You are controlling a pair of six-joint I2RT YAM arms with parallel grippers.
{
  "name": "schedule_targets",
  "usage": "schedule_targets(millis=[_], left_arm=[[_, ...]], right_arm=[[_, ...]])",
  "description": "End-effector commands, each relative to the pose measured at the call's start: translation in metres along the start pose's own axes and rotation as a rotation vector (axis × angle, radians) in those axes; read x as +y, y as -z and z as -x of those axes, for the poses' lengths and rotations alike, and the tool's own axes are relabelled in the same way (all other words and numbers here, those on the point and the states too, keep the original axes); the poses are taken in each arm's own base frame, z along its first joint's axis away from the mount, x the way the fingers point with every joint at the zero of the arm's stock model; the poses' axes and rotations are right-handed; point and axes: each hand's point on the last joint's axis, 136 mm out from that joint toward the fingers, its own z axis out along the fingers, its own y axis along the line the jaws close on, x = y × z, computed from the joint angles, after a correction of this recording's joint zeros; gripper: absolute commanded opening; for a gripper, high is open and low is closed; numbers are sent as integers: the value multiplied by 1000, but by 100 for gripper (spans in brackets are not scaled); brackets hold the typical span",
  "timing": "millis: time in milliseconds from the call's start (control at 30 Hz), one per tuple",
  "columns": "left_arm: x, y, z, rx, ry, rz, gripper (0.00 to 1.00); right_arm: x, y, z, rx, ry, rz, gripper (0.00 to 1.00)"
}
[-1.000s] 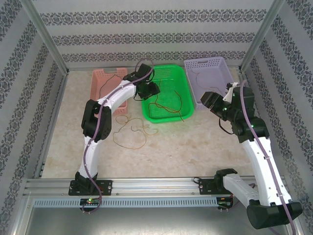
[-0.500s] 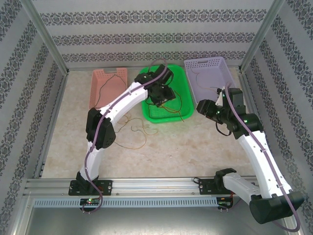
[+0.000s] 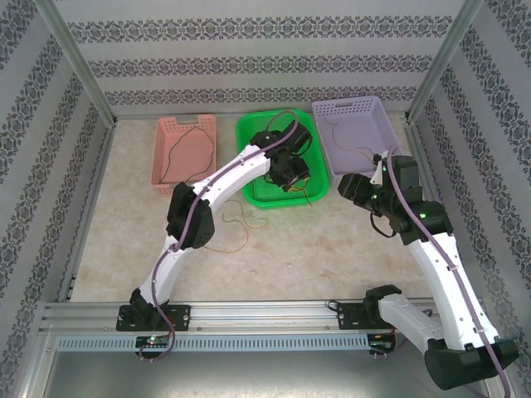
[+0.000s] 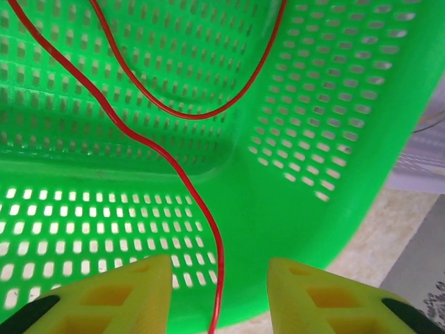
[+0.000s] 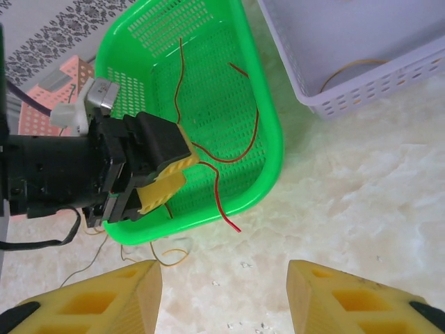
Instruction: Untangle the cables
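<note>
So the left gripper (image 4: 219, 271) is hovering over the green perforated plastic basket (image 4: 327, 90), yellow fingers apart, with a thin red wire (image 4: 177, 167) running loose between them. The right gripper (image 5: 222, 278) is hanging spread and empty above the marble-look tabletop (image 5: 361, 195), just right of that basket.

So my left arm (image 3: 207, 195) is stretched way out forward and angled off to the right, elbow nearly straight, with the wrist tipped down at the far end. On that one my left hand (image 4: 219, 300) has its yellow fingers (image 4: 111, 296) parted with a decent gap between them, not pinched together. My right arm (image 3: 431, 249) goes up from its base and folds inward, so my right hand (image 5: 222, 292) points left toward the other hand, near it but not touching. Its fingers (image 5: 104, 292) are spread wide too.
</note>
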Motion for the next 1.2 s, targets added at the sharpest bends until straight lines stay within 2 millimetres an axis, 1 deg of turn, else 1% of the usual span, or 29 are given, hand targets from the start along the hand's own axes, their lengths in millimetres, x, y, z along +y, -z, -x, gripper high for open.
schedule_targets(millis=[0, 100, 233, 333, 500, 733, 933, 1000, 1167], left_arm=[[3, -7, -14, 31, 0, 34, 39], [4, -14, -14, 24, -7, 44, 38], [0, -20, -14, 20, -15, 30, 37], [-1, -24, -15, 27, -14, 24, 33], [-2, -27, -16, 26, -8, 24, 26], [-5, -30, -17, 32, 5, 10, 25], [-9, -34, -22, 45, 3, 1, 25], [-9, -33, -21, 38, 5, 4, 20], [-11, -29, -15, 6, 19, 0, 2]], right_arm=[[-7, 0, -9, 12, 4, -24, 51], [-8, -1, -12, 19, -6, -19, 51], [-6, -2, -16, 28, -11, 1, 51], [-1, -3, -17, 42, -11, 29, 51], [-1, -3, -19, 46, -13, 31, 51], [-1, -4, -19, 48, -15, 31, 51], [-1, -4, -20, 50, -13, 32, 51], [-2, -4, -21, 52, -14, 33, 51], [-1, -4, -22, 54, -16, 38, 51]])
